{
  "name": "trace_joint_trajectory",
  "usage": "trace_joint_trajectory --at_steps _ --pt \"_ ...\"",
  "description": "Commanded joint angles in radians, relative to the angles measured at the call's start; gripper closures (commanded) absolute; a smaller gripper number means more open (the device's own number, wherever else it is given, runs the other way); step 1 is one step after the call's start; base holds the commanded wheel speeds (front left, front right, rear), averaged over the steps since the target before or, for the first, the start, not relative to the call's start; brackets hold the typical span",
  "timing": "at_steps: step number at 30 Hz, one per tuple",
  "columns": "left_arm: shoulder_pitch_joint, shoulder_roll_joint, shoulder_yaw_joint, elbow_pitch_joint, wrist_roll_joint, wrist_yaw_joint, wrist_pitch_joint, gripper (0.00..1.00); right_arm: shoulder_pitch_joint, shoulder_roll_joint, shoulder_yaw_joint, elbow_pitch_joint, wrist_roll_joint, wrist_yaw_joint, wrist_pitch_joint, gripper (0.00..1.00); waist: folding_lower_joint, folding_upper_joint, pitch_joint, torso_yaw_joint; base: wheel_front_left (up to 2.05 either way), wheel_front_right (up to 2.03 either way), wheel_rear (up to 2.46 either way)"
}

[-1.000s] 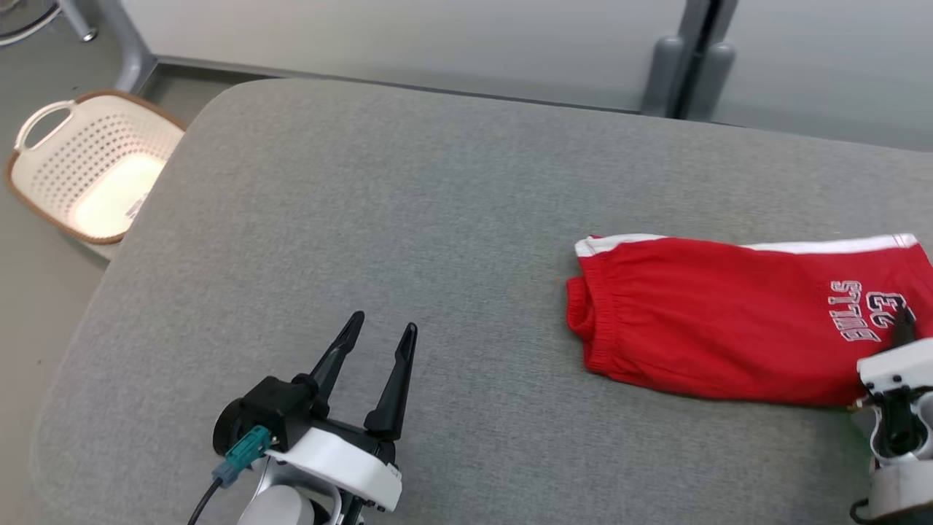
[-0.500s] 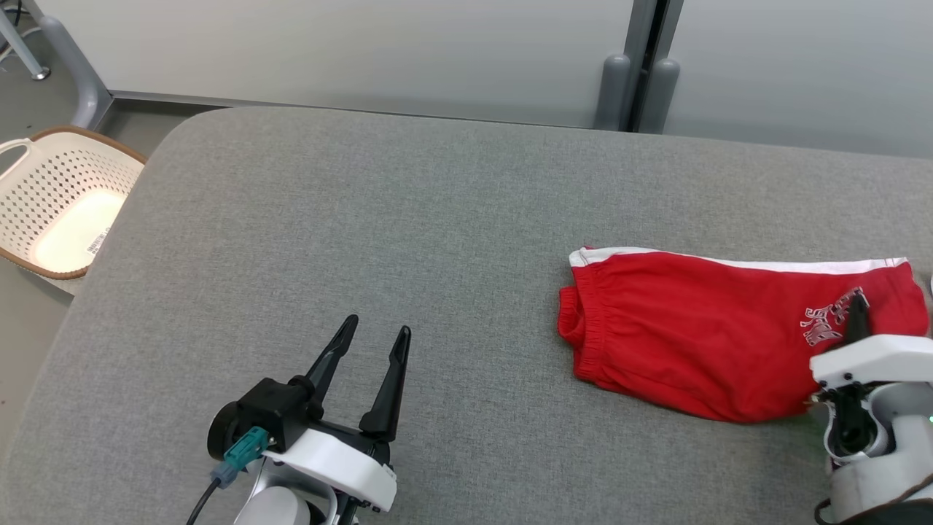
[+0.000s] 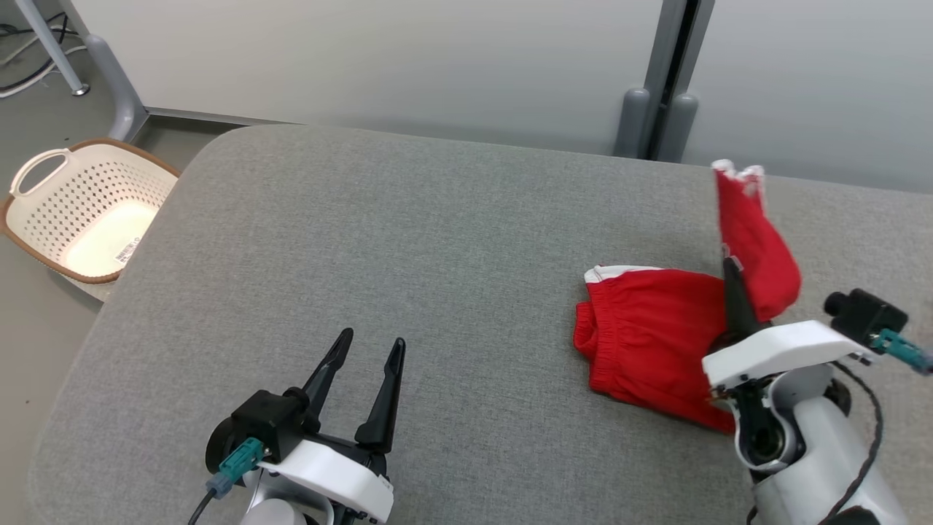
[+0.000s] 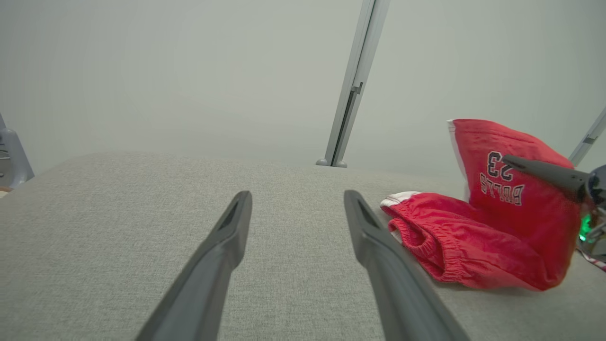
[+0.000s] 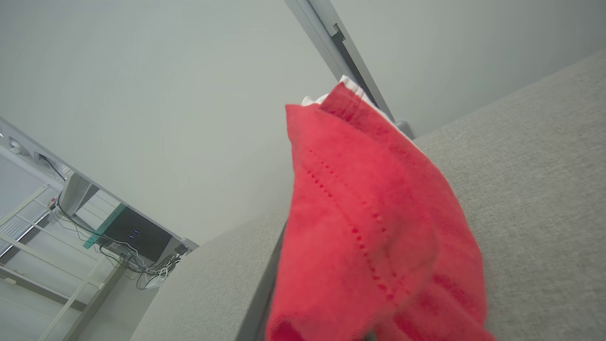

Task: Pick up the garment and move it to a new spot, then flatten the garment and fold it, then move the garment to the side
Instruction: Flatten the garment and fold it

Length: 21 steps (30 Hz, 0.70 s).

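Here, limp red shorts (image 3: 649, 343), elastic-waisted, on coarse grey cushion (image 3: 437, 255).

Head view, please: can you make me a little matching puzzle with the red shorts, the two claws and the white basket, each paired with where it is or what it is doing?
1. red shorts
2. left gripper
3. right gripper
4. basket

A. shut on fabric
B. on the floor, beside the grey table
C. open, holding nothing
D. one end raised in the air, waistband end lying on the table

Pairs: 1-D, 2-C, 3-A, 4-B
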Motion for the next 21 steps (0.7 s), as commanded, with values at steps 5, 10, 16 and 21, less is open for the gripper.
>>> trace_joint_trajectory --at_steps 5,10,16,21 --pt "0.018 0.004 0.001 0.000 -0.003 -0.004 0.000 0.00 0.040 -0.002 0.113 -0.031 0.024 0.000 0.007 1.00 0.0000 -0.0001 -0.010 0.025 0.00 0.00 0.00" --pt "0.028 0.004 0.015 -0.013 -0.025 -0.001 0.001 0.00 0.051 -0.004 0.192 -0.009 -0.032 0.000 0.042 0.41 0.0000 -0.0001 -0.009 0.045 0.00 0.00 0.00" --pt "0.022 0.004 0.020 -0.010 -0.031 -0.002 0.000 0.00 0.060 -0.003 0.263 0.002 -0.043 0.000 0.075 0.00 0.0000 -0.0001 -0.005 0.060 0.00 0.00 0.00" --pt "0.024 0.004 0.012 -0.007 -0.036 -0.003 0.000 0.00 0.065 -0.003 0.334 0.030 -0.045 0.000 0.105 0.00 0.0000 -0.0001 0.000 0.068 0.00 0.00 0.00"
